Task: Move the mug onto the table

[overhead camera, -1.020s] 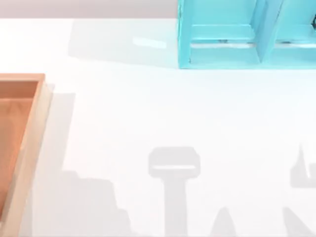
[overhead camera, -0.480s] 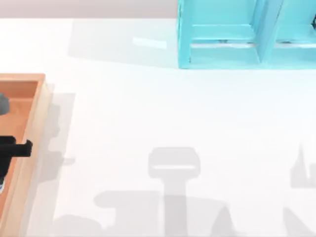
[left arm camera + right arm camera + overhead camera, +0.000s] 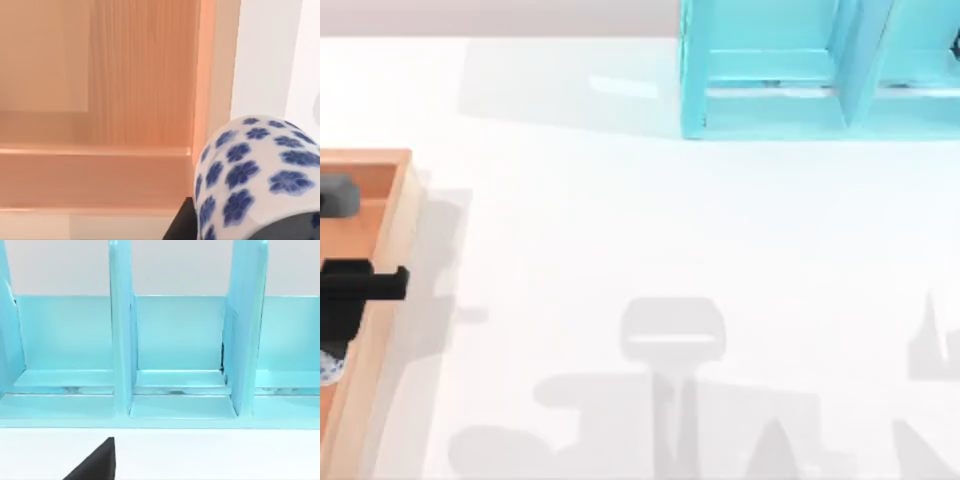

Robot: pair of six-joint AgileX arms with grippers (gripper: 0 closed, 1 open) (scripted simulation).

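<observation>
The mug (image 3: 328, 368) is white with dark blue flowers and sits at the far left edge of the top view, over the orange-brown wooden tray (image 3: 382, 250). My left gripper (image 3: 334, 335) is shut on it, the black arm reaching in from the left. In the left wrist view the mug (image 3: 255, 175) is very close, above the tray's rim (image 3: 100, 170), with a black finger (image 3: 179, 227) beside it. The white table (image 3: 640, 230) spreads to the right of the tray. A black part of my right gripper (image 3: 97, 462) faces the shelf.
A grey part of the left arm shows over the tray. A turquoise shelf unit (image 3: 780, 110) with upright dividers (image 3: 122, 340) stands at the table's back right. Arm shadows fall across the table's front.
My left arm came in from the left edge and moved right over the tray, carrying the mug with it. The arm's grey part came into view. The shadows on the table shifted right.
</observation>
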